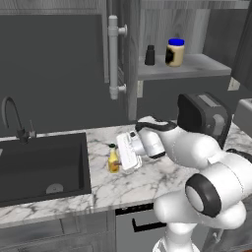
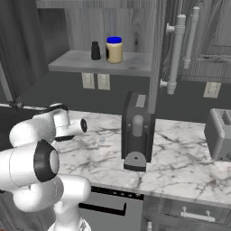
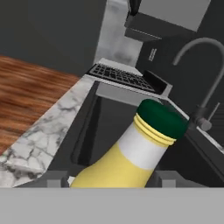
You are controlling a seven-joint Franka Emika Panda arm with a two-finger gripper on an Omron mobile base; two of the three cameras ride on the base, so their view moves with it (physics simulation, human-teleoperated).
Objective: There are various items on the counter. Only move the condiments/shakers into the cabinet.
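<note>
Pincer open around the body of the small yellow bottle standing on the marble table beside the dark sink; likely light, stiff and slick, best taken low on its belly. Green-capped, white-necked. Beyond, black shaker and blue-lidded jar sit on the open cabinet's shelf.

My left base cam sits behind-left of the arm, looking forward and down over the table, sink and open cabinet. My right base cam looks from behind-right at the same table, toaster and cabinet shelf. My hand cam is very close on the yellow bottle, facing the faucet.
</note>
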